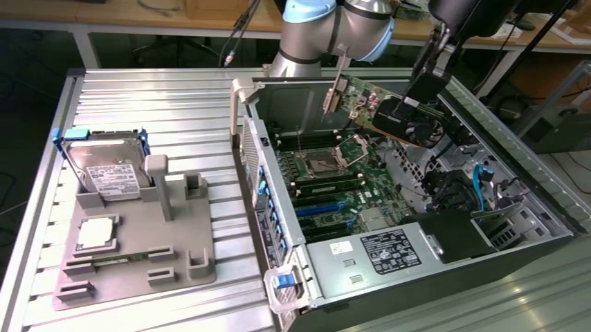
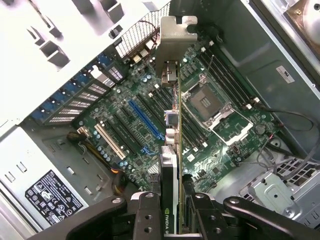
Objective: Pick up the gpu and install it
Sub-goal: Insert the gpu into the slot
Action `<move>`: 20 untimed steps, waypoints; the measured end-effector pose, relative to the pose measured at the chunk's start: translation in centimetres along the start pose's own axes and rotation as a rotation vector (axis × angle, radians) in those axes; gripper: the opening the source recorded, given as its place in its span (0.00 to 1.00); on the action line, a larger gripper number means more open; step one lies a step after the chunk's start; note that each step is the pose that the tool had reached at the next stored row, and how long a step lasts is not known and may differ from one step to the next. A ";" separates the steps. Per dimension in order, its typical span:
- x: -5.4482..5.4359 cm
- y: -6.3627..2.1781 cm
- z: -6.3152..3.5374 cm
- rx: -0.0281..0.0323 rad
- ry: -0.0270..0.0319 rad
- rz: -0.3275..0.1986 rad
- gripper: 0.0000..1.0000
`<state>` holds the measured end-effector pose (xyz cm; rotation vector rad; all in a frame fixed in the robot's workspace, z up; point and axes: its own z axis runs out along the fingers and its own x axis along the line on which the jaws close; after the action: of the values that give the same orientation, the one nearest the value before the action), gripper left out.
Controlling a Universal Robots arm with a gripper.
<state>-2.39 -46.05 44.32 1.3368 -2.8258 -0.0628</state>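
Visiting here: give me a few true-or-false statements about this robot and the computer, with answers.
1. The gripper grips the gpu. True.
2. The gpu sits in a slot. False: it hangs above the motherboard.
3. A hard drive stands in the gray holder at the exterior view's left. True.
4. The computer is closed. False: the case lies open, its inside showing.
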 end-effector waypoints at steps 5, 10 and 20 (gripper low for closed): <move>0.0 0.00 0.00 -0.0001 0.0010 -0.025 0.27; 0.0 0.00 0.00 -0.0002 0.0024 -0.056 0.27; 0.0 0.00 0.00 -0.0004 0.0046 -0.109 0.27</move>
<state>-2.38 -46.05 44.32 1.4875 -2.7471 -0.0615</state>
